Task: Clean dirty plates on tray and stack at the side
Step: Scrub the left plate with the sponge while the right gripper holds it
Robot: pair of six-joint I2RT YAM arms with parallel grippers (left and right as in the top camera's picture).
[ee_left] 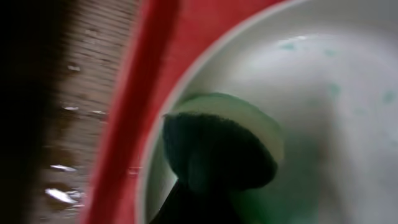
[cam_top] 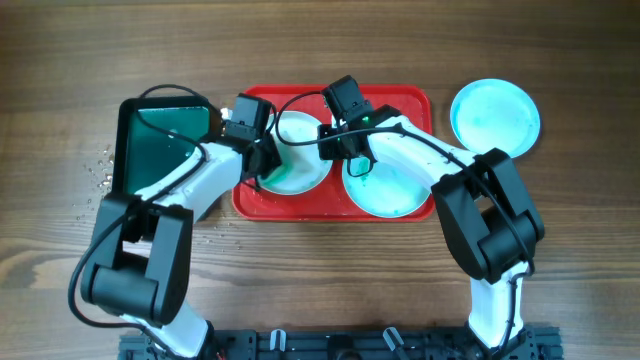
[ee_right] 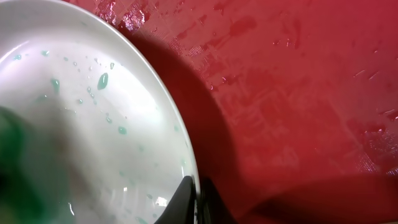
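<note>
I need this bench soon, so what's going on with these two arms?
The left gripper presses a green sponge onto the white plate in the red tray, apparently scrubbing teal smears. The right gripper pinches that plate's rim between its fingers, seemingly to steady it. A turquoise plate sits beside it in the tray. The other turquoise plate lies on the table past the tray's right end.

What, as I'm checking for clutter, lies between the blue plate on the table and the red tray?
Only a strip of bare table, in the overhead view; plate and tray don't touch.
</note>
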